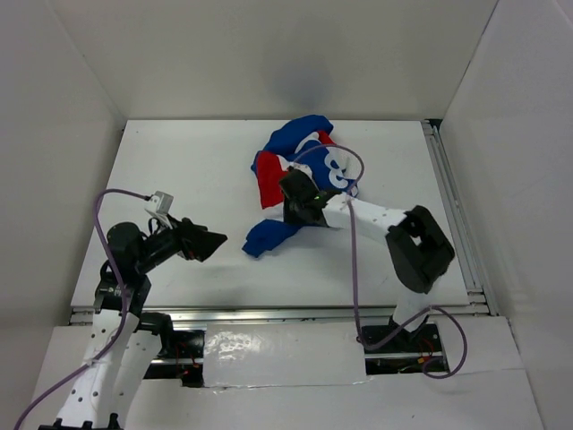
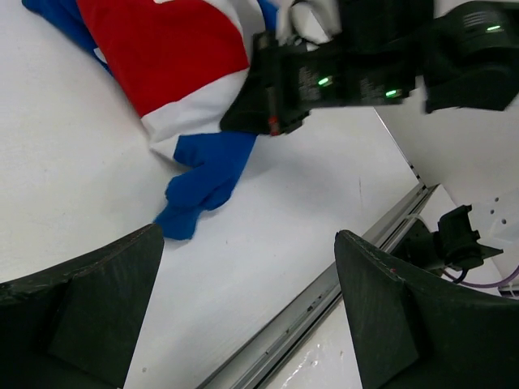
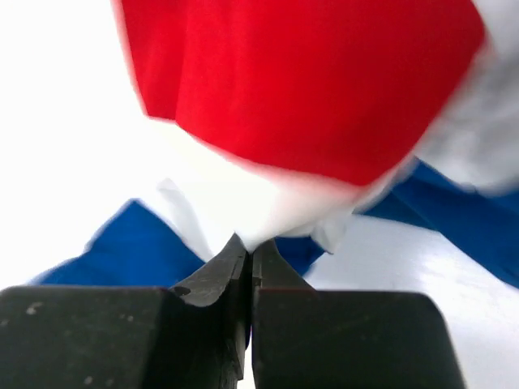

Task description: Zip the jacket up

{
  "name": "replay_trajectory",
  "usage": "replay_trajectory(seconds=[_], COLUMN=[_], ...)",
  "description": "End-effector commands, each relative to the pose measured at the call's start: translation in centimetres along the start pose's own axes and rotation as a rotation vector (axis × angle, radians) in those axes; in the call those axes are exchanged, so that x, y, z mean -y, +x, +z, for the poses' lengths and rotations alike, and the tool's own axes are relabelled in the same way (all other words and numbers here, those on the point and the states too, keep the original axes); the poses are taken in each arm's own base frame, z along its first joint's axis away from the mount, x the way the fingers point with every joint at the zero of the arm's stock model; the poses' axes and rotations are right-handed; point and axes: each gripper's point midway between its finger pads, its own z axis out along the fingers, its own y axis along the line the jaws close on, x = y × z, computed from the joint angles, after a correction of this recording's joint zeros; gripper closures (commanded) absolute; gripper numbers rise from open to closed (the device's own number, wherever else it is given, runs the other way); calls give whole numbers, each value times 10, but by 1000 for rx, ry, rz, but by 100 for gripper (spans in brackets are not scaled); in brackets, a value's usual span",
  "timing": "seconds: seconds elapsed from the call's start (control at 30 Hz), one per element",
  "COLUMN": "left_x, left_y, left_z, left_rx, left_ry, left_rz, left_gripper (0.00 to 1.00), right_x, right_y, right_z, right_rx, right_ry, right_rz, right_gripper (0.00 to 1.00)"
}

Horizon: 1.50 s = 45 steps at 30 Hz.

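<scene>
The jacket lies crumpled at the back middle of the table, royal blue with red and white panels and white lettering; one blue sleeve trails toward the front. My right gripper is shut on the jacket's white lower edge, with the red panel above the jaws. My left gripper is open and empty, held over the table's left front, left of the sleeve. The left wrist view shows the sleeve, the red panel and the right gripper. The zipper is not visible.
A metal rail runs along the table's front edge, and another along the right side. White walls enclose the table on three sides. The right arm's purple cable loops over the jacket and down past the front edge.
</scene>
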Motion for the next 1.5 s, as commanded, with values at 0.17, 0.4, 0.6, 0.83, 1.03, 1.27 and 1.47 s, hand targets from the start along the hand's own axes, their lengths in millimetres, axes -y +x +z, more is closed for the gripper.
replay_trajectory(seconds=[0.17, 0.4, 0.6, 0.83, 1.03, 1.27, 1.47], left_x=[-5, -12, -28, -50, -62, -62, -58], left_y=[-1, 1, -2, 4, 10, 82, 101], left_z=[4, 16, 29, 69, 133, 213, 255], left_rx=[8, -38, -63, -203, -361, -658, -710], left_ry=[-14, -3, -52, -55, -196, -319, -435], left_rz=[-9, -17, -66, -157, -158, -181, -178], left_gripper=[1, 1, 1, 1, 1, 1, 1], right_x=[13, 197, 290, 287, 229, 221, 211], right_y=[-161, -214, -180, -156, -109, -26, -5], right_z=[-201, -240, -212, -212, -183, -135, -126], right_rx=[514, 708, 557, 529, 403, 188, 157], right_ry=[-386, 140, 545, 595, 469, 397, 318], right_rz=[223, 579, 691, 670, 479, 474, 447], right_gripper=[100, 94, 67, 0, 0, 1, 1])
